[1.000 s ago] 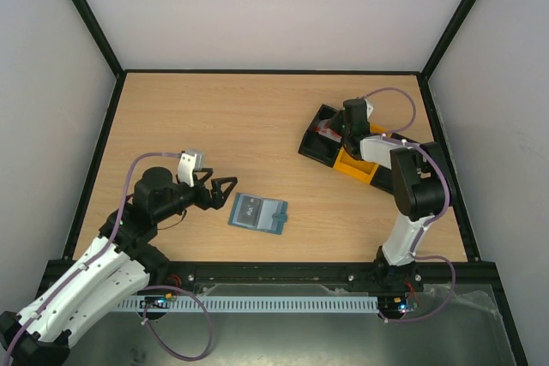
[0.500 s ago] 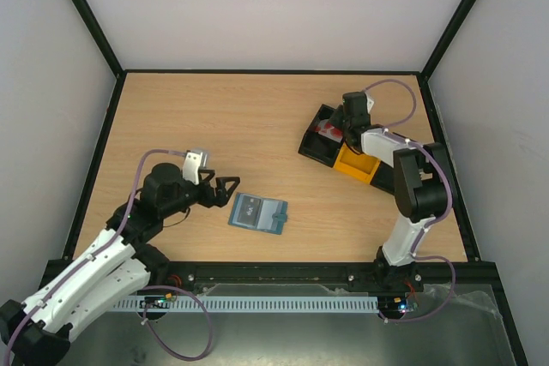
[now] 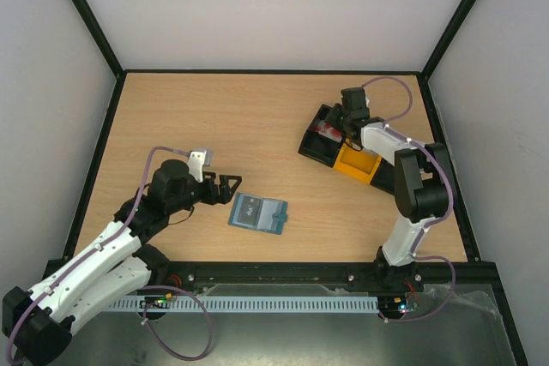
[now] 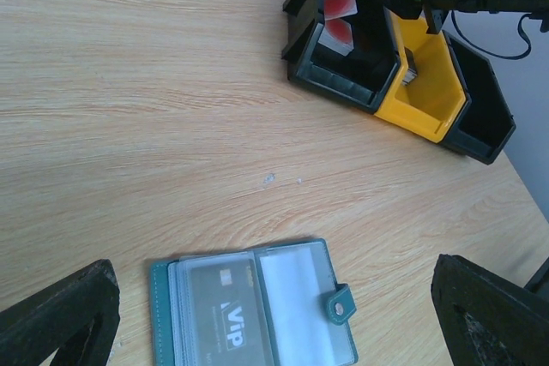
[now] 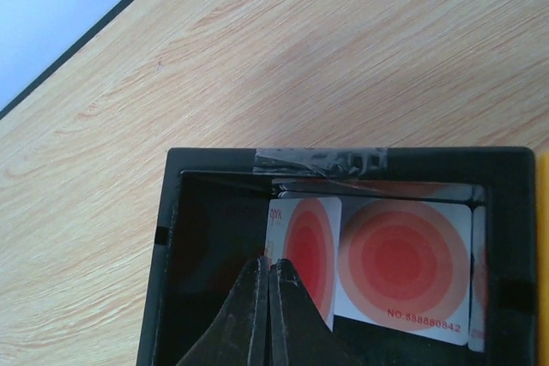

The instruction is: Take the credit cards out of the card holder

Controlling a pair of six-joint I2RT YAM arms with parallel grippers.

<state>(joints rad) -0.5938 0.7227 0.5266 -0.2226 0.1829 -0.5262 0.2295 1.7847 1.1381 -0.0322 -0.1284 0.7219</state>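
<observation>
Done: several red-ringed cards point(image 5: 403, 267) lie in the end black compartment of the tray point(image 4: 339, 93)
Left: at least one grey card point(image 4: 221, 315) sits in a clear pocket of the card holder point(image 3: 257, 212)
Card holder: open flat on the table point(image 3: 214, 117), well apart from the tray
Left gripper point(image 3: 226, 188): jaws wide, empty, just beside the holder
Right gripper point(image 5: 268, 276): fingers pressed together, holding nothing, above the cards in the tray
Writing: "VIP" on the grey card; a number starting "NO" on a red card, digits too small to trust

card holder point(image 4: 296, 310): open flat, VIP card point(image 4: 221, 315) inside | tray point(image 4: 339, 92): red cards point(image 4: 340, 19) in black end compartment
</observation>
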